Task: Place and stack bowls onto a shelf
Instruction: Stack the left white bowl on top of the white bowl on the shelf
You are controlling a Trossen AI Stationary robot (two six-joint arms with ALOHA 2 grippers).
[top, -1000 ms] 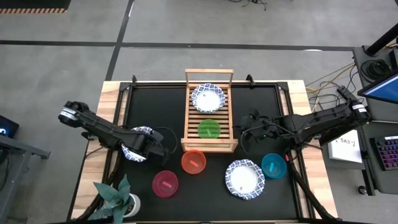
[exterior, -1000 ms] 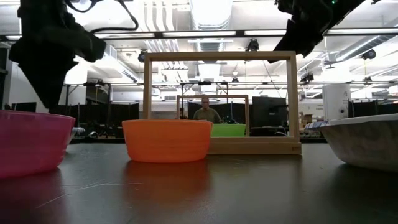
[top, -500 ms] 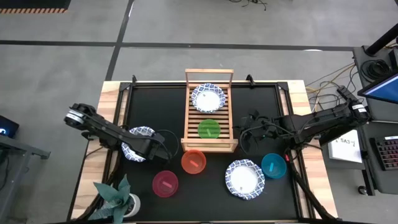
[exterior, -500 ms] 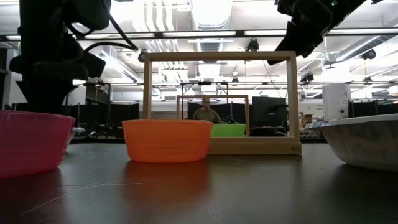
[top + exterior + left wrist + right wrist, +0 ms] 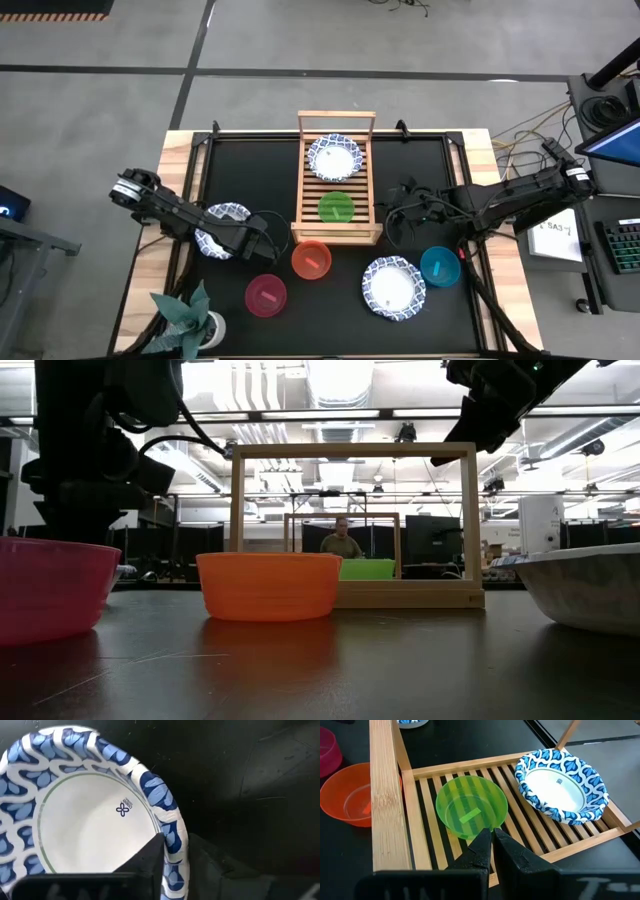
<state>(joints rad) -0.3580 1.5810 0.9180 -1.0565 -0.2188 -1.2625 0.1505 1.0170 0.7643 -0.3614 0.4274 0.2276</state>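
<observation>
A white bowl with a blue patterned rim (image 5: 220, 230) sits on the black mat at the table's left, and my left gripper (image 5: 248, 240) (image 5: 176, 842) is down on its right rim. The wooden shelf (image 5: 305, 190) holds another white-and-blue bowl (image 5: 333, 157) at its far end and the green bowl (image 5: 337, 207) on its slats. The orange-red bowl (image 5: 311, 260), magenta bowl (image 5: 266, 296), teal bowl (image 5: 439, 266) and a third white-and-blue bowl (image 5: 393, 288) stand on the mat nearer me. My right gripper (image 5: 395, 213) (image 5: 491, 836) hangs shut above the shelf's right side, touching nothing. My left gripper has the patterned rim (image 5: 174, 832) of the white bowl between its two fingers, one finger (image 5: 147, 860) inside the bowl and the other outside on the mat side. The fingers come down from above. The bowl sits upright with its base on the mat.
A potted plant (image 5: 188, 318) stands at the near left corner. The shelf's taller frame rail (image 5: 350, 452) rises at its near end, just behind the orange-red bowl (image 5: 268, 585). A person (image 5: 341, 540) sits in the room beyond the table.
My left gripper has come down onto the white bowl at the table's left and shifted slightly toward the near right. The bowl has stayed where it was.
</observation>
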